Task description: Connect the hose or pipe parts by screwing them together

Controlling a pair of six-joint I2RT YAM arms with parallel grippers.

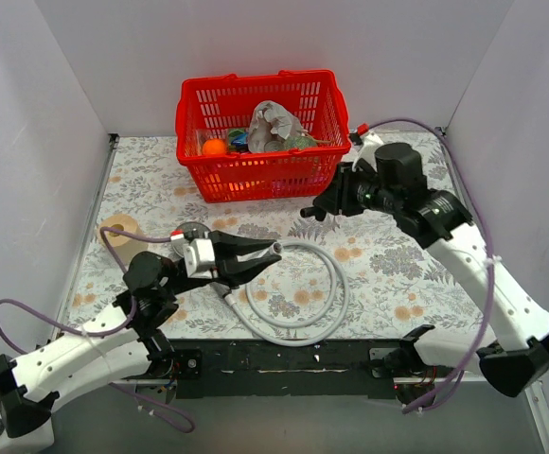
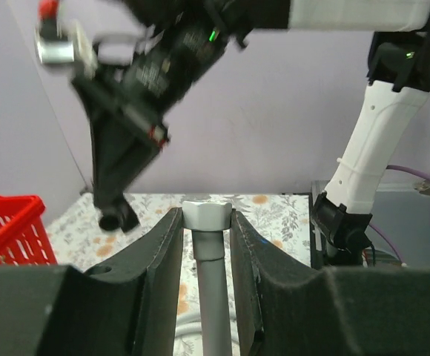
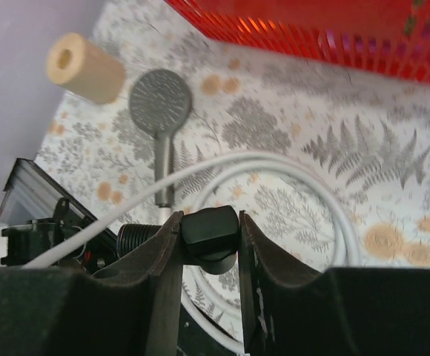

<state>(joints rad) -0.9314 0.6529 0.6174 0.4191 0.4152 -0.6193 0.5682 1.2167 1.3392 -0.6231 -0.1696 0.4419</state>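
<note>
Floral worktop [image 1: 398, 284], red basket [image 1: 208, 180] at far edge; left end effector [image 2: 204, 222] clamped on nut [image 2: 207, 213] of hose [image 1: 344, 295], looped beside it; right end effector [image 3: 207, 222] clamped on dark fitting [image 3: 209, 233], raised, apart from nut; shower head [image 3: 160, 102] flat beside left end effector. Step, judged: alignment; next needs coaxial approach, then turning. Open room between; basket near right end effector.

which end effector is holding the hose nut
The left end effector, shut on the metal end nut of the grey hose. The right end effector grips a black fitting instead.
</note>
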